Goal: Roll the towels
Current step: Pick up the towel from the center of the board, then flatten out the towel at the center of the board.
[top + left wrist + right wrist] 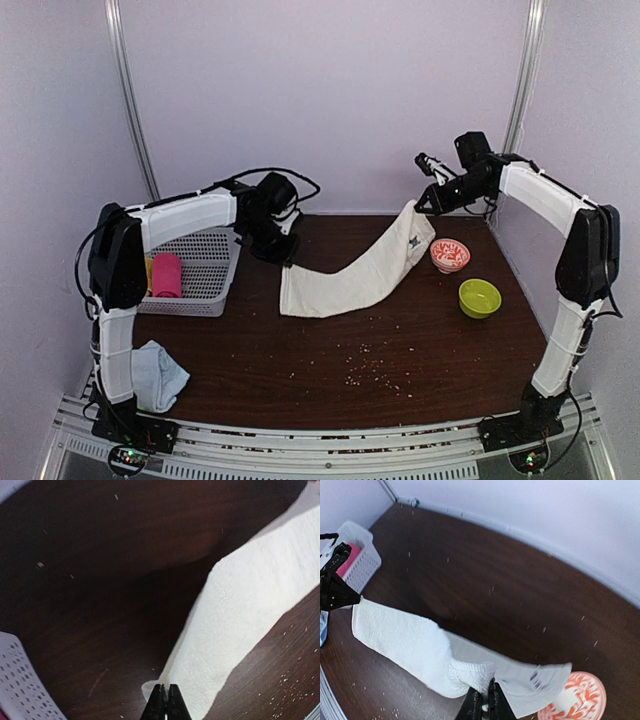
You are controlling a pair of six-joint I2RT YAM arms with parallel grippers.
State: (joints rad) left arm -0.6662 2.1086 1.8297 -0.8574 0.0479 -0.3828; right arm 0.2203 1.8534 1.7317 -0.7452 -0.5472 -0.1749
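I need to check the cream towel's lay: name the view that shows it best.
Top external: the whole cream towel shows, running from left gripper up to right gripper. Left wrist shows only one end; right wrist shows most of it, held end bunched.

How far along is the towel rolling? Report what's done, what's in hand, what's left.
Done: a pink towel is rolled, in the basket. In hand: the white towel is stretched unrolled between the pincers, with the right pincer shut on its raised end and the left pincer shut on a corner low by the table. Left: roll it, then the blue towel, which lies crumpled at the near left edge.
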